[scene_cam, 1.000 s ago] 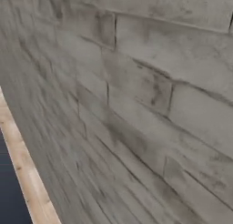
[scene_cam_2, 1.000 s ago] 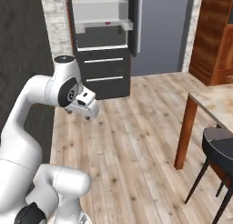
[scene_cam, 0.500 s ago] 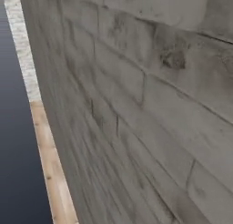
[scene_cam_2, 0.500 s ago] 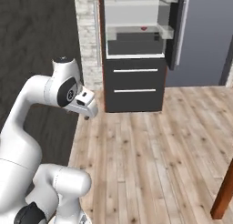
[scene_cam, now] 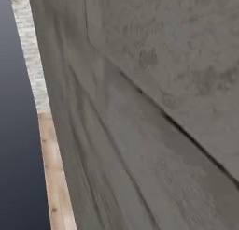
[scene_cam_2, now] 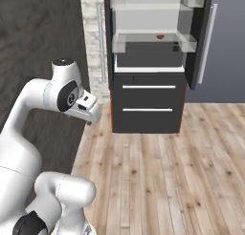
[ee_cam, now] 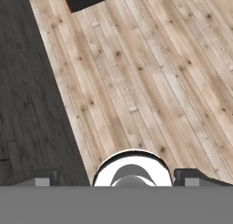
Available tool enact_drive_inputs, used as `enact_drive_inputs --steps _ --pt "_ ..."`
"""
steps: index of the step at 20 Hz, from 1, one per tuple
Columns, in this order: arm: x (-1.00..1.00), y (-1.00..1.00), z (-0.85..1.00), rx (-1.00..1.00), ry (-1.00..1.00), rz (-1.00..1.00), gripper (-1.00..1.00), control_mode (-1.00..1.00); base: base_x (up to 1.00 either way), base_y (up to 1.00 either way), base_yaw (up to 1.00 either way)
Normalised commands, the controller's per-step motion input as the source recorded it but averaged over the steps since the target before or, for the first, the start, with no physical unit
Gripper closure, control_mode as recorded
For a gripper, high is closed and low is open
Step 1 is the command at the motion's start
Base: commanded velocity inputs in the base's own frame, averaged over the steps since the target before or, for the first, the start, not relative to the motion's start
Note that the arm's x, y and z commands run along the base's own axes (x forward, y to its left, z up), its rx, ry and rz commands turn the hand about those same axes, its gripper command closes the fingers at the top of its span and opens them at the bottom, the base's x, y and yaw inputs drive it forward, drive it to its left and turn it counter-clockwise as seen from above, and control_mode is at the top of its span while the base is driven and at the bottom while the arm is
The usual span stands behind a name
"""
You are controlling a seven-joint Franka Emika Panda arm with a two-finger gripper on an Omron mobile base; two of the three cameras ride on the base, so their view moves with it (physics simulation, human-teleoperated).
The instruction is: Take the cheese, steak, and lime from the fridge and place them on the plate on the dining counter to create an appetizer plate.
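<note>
As my base swings round, the fridge (scene_cam_2: 153, 62) now sits nearly dead ahead in the right base view, door open, closer than half a second ago. Steak (scene_cam_2: 161, 37) is a small red spot at the shelf's back edge. My tool (ee_cam: 132, 180) hangs over the wood floor (ee_cam: 150, 82), fingers apart, holding nothing. Still approaching; nothing fetched yet.

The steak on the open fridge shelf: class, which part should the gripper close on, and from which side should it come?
The steak is a small rounded red chunk on a clear shelf of the open fridge. Probably best gripped across its middle, coming from the open front, since another shelf sits close above. Finer shape is too small to tell.
</note>
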Motion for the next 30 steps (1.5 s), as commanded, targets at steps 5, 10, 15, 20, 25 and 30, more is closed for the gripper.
enact_drive_inputs --steps 5,10,15,20,25,30 --pt "0.00 0.00 0.00 0.00 0.00 0.00 -1.00 1.00 1.00 -0.83 0.04" --pt "0.00 0.00 0.00 0.00 0.00 0.00 -1.00 1.00 1.00 -0.63 0.13" --pt "0.00 0.00 0.00 0.00 0.00 0.00 -1.00 1.00 1.00 -0.08 0.28" --pt "0.00 0.00 0.00 0.00 0.00 0.00 -1.00 1.00 1.00 -0.21 0.29" --pt "0.00 0.00 0.00 0.00 0.00 0.00 -1.00 1.00 1.00 -0.57 0.19" --pt "0.00 0.00 0.00 0.00 0.00 0.00 -1.00 1.00 0.98 -0.48 0.17"
